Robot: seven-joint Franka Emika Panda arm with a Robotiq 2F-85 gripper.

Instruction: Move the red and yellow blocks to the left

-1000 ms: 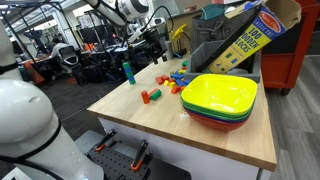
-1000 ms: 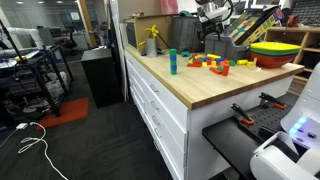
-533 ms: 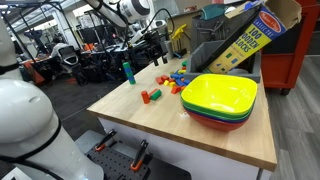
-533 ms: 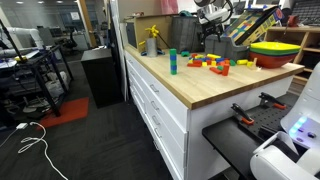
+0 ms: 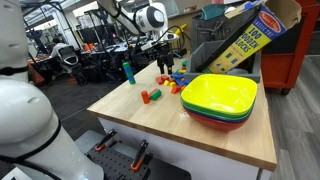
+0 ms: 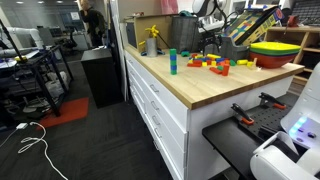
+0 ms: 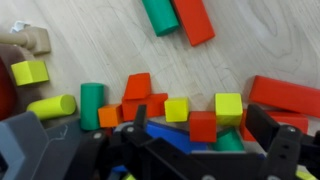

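In the wrist view the gripper comes in from the bottom edge with its two dark fingers spread wide apart and nothing pinched between them. In the gap between them, lower middle of the frame, lies the red block. The yellow-orange block sits just beside it at its upper left, and a brighter yellow cube sits at its upper right. All three rest on the pale wooden table.

Left of these is a cluster of two more red pieces and a small orange cube. Further left come a green cylinder, a yellow cylinder lying on its side and a yellow brick. A long red bar lies at the right edge. At the top of the frame, well apart from the pile, a green piece lies just beside a red plank.

In both exterior views the gripper hangs low over the heap of blocks near the far part of the table. The stacked plastic bowls stand near the heap. A tall stack of green and blue blocks stands upright, apart from the heap on its other side
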